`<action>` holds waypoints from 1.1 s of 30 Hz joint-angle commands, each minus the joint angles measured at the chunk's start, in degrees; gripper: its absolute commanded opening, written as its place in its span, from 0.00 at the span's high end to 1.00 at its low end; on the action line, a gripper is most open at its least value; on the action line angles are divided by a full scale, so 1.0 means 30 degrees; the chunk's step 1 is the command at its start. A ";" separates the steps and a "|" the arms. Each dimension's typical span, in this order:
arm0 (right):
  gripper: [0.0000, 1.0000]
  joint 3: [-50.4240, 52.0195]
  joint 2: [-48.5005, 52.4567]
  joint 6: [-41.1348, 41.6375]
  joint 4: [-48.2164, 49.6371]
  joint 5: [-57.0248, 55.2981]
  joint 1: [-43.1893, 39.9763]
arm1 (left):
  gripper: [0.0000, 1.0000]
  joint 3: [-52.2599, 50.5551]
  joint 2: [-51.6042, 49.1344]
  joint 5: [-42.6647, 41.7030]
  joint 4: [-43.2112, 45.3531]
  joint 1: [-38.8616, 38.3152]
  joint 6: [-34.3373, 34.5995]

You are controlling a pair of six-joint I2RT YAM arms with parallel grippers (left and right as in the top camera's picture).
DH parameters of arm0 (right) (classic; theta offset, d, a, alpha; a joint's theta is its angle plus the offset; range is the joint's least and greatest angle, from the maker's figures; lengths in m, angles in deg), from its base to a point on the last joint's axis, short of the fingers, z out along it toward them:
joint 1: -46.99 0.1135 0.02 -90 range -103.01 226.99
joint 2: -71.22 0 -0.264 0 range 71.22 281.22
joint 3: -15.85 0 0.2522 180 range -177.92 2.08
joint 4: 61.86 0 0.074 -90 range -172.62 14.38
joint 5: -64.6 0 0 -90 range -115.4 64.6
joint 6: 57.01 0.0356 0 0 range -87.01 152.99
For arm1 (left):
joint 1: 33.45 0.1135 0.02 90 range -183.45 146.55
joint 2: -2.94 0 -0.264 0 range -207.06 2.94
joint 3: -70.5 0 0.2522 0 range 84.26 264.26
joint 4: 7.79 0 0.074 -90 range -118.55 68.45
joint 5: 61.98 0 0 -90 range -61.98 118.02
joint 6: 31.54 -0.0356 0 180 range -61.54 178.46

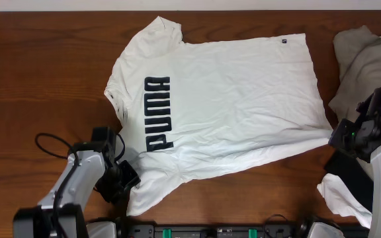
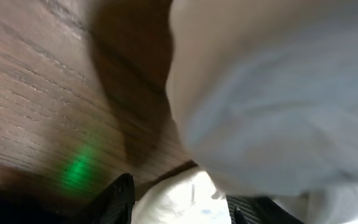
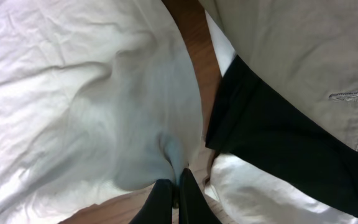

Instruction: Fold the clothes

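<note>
The clothes, a white T-shirt [image 1: 230, 99] with a dark block-letter logo [image 1: 159, 112], lie spread flat across the wooden table. My left gripper [image 1: 126, 178] is at the near sleeve. In the left wrist view its fingers [image 2: 120, 199] stand apart, and a bunch of white sleeve cloth [image 2: 179, 199] sits between them. My right gripper [image 1: 339, 137] is at the shirt's near right hem corner. Seen from the right wrist, the right gripper [image 3: 174, 180] is shut, with a raised fold of the white shirt [image 3: 104, 106] pinched at its tips.
A beige-grey garment [image 1: 362, 59] lies at the far right, seen also in the right wrist view [image 3: 291, 50]. Under the right arm are a black cloth [image 1: 349, 172] and another white cloth [image 1: 339, 195]. Bare wood [image 1: 45, 79] lies left of the shirt.
</note>
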 commanded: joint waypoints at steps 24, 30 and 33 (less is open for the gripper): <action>0.99 -0.0415 -0.0153 -0.0270 -0.0015 -0.0270 -0.0182 | 0.94 0.0444 -0.0925 -0.1829 -0.0219 0.0080 -0.3599; 0.99 -0.0415 -0.0153 -0.0270 -0.0007 -0.0277 -0.0182 | 0.94 0.2477 0.1064 -0.1858 -0.2506 0.0080 -0.5151; 0.99 -0.0415 -0.0153 -0.0270 -0.0015 -0.0277 -0.0182 | 0.94 0.3621 0.2630 -0.2426 -0.3424 0.0080 -0.5778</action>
